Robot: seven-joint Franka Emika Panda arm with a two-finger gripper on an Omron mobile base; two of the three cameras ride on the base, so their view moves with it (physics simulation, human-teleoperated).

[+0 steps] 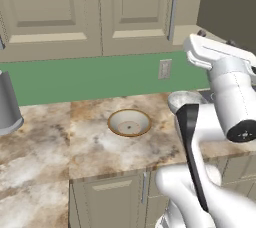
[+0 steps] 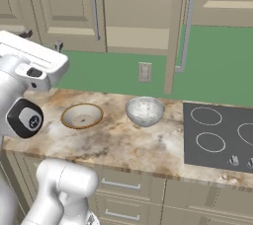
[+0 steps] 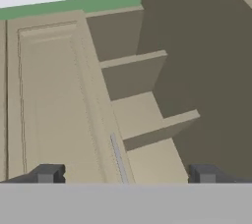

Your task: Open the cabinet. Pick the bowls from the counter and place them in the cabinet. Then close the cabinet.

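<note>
- Hovering with gripper (image 3: 123, 174) spread wide, holding nothing, cabinet (image 3: 133, 120) shelf ahead.
- Risking a clip on the handle (image 3: 119, 159) just between the tips if pushed forward.

A marbled beige-and-brown counter (image 2: 123, 142) runs below a green wall, carrying two bowls near its back edge. The cream bowl (image 2: 82, 115), orange-brown at the rim, sits upright and is the landmark here. Just to its right, apart from it, stands the mottled grey bowl (image 2: 145, 110), also upright. Beyond the grey bowl, further right, a dark stovetop (image 2: 220, 137) with ring marks lies flush in the counter. Well to the cream bowl's left stands a tall grey cylinder (image 1: 7, 104).
</note>
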